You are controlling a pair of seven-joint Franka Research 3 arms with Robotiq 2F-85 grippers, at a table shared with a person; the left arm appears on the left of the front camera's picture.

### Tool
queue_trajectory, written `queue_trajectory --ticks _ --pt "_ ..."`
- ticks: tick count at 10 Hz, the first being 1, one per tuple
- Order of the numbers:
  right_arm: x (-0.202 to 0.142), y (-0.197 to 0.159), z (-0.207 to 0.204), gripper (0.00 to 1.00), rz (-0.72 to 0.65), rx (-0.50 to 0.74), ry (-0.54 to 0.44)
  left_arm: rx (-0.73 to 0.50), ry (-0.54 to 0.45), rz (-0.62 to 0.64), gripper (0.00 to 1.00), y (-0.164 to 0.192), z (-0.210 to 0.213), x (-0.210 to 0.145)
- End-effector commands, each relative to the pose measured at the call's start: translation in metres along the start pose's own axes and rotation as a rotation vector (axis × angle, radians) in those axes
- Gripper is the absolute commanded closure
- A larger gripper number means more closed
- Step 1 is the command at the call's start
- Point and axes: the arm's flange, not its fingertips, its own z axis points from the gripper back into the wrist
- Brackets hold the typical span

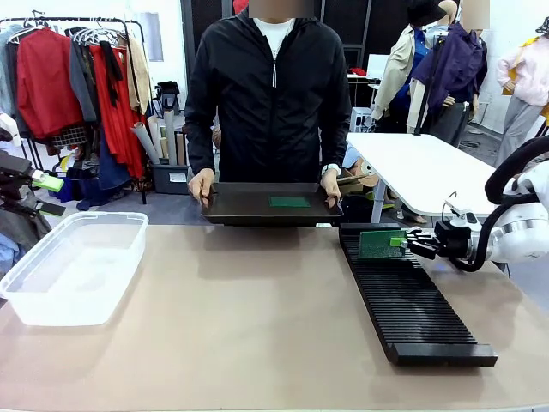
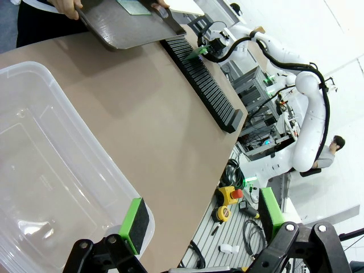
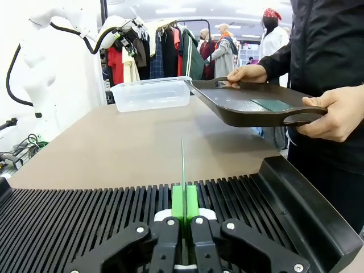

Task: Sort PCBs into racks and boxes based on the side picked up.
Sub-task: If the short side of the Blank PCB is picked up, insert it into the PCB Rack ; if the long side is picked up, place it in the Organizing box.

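PCB [image 3: 183, 165] number one stands on edge, clamped between the green pads of the right pincer [image 3: 185, 206], which is clenched tight on the board's near edge. Just below the pincer's tips lies the long black rack [image 3: 85, 222]. The board is over the rack's far end, the end nearest the person. Whether its lower edge sits in a slot I cannot tell from where I stand.

To do this step well, I'd say the board wants to be dead upright and lined up with a single groove, then lowered straight until it seats. The jaws should let go only once the slot walls carry it. Any tilt would likely wedge it across two ribs.

Beyond the pincer, a person's hands [image 1: 202, 184] hold a flat dark tray [image 1: 249, 210] level, with a second PCB [image 1: 289, 202] lying flat on it. The rack's other slots look empty. Well across the table [image 1: 257, 326] from the right pincer sits the clear box [image 1: 51, 300], with nothing in it. The left pincer [image 2: 203, 222] hangs by its rim, jaws spread wide and gripping nothing.
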Motion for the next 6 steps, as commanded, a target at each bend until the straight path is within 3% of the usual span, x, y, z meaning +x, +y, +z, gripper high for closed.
queue_trajectory --ticks 1,6 --pt "0.0055 -0.0093 -0.0056 1.0 -0.013 -0.017 0.025 -0.006 -0.002 0.009 0.0 -0.0024 0.0006 0.0005" --pt "-0.004 -0.0068 -0.0039 1.0 -0.016 -0.015 0.046 -0.006 -0.002 0.009 0.0 -0.0024 0.0006 0.0005"
